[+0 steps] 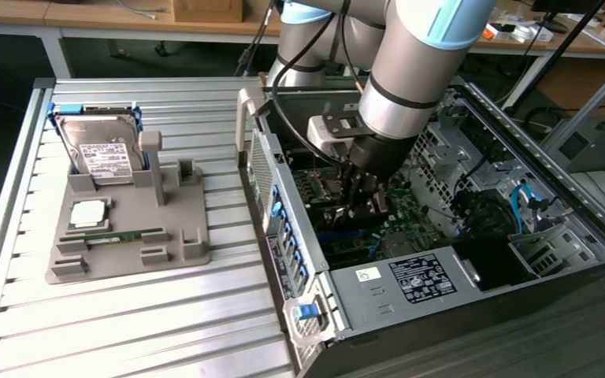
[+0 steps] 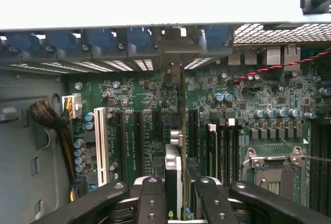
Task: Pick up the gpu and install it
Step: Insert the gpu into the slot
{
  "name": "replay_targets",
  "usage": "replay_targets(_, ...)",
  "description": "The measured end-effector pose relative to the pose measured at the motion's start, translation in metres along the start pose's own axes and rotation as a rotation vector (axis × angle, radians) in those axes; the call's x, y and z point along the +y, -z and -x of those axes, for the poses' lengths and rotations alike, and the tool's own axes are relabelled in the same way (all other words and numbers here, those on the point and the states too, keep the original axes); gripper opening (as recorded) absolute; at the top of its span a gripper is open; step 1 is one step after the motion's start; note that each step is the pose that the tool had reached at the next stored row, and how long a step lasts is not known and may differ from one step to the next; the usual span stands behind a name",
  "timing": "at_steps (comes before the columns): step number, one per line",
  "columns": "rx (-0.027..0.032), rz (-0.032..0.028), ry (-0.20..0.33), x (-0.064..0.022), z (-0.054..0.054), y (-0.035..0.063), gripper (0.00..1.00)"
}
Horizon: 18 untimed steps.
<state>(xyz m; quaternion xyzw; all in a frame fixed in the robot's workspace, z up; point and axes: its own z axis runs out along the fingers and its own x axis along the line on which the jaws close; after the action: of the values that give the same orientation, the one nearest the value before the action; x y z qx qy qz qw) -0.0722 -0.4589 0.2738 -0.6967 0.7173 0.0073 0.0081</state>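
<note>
1. The robot arm (image 1: 413, 71) reaches down into the open computer case (image 1: 554, 181), which lies on its side on the counter (image 1: 124, 331) toward the exterior view's right; the tool (image 1: 361, 206) is deep inside the case, just above the green motherboard (image 1: 413, 224).
2. In the wrist view the tool (image 2: 176, 195) is pinching the gpu (image 2: 177, 131); the black fingers (image 2: 151, 200) press on either side of the thin card, which is seen edge-on and stands upright between them.
3. The gpu runs from the fingers toward the rear wall of the case; its far end with the metal bracket (image 2: 173, 74) sits at the row of slot openings (image 2: 119, 64) under the blue latches (image 2: 98, 39).
4. The card's lower edge is in line with a long black expansion slot (image 2: 192, 131) on the motherboard (image 2: 129, 94); whether it is fully seated cannot be told.
5. Beside it stand other black slots and one white slot (image 2: 100, 144); on the other side lies the processor socket (image 2: 274, 167) with its metal frame.
6. On the slatted counter, toward the exterior view's left, a grey parts holder (image 1: 124, 228) stands well apart from the case.
7. The holder carries a silver hard drive (image 1: 101, 150) upright at its far end, a square processor chip (image 1: 88, 213) lying flat, and a narrow green memory stick (image 1: 113, 235) near its front edge.
</note>
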Motion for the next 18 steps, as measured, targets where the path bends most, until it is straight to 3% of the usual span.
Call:
replay_targets(16,-0.0001,0.0000,0.000,0.0018,-0.0018,-0.0001,0.27)
replay_targets(17,-0.0001,0.0019,0.000,0.0017,-0.0017,-0.0001,0.27)
replay_targets(18,0.0001,0.0104,0.000,0.0014,-0.0016,-0.0001,0.27)
